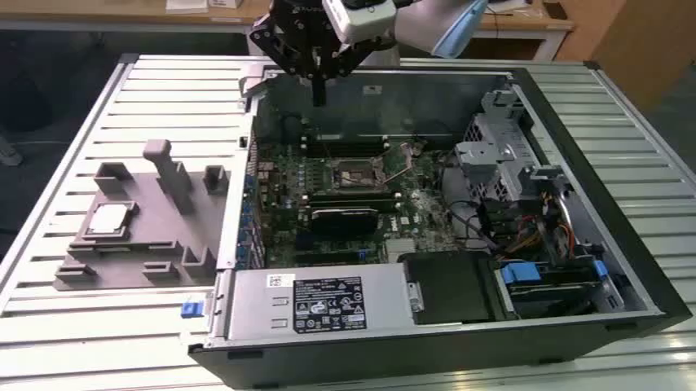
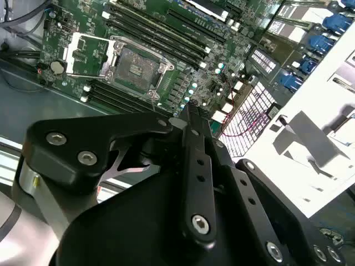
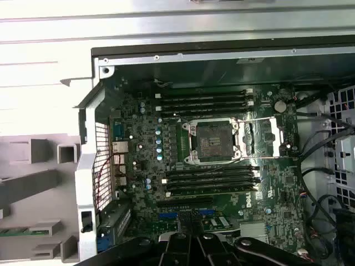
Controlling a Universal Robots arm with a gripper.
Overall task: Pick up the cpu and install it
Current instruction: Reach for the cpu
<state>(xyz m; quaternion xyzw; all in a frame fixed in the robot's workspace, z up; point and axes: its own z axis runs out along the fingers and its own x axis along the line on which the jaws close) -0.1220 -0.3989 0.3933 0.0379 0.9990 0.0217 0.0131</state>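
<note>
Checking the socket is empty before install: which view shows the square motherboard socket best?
The first wrist view: it looks straight down on the square black-framed motherboard socket, empty, its metal cover swung aside. The second wrist view shows the socket slanted; the exterior view, from farther off.

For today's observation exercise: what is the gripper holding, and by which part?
Nothing: the gripper hangs empty; the cpu lies on the grey fixture.
</note>
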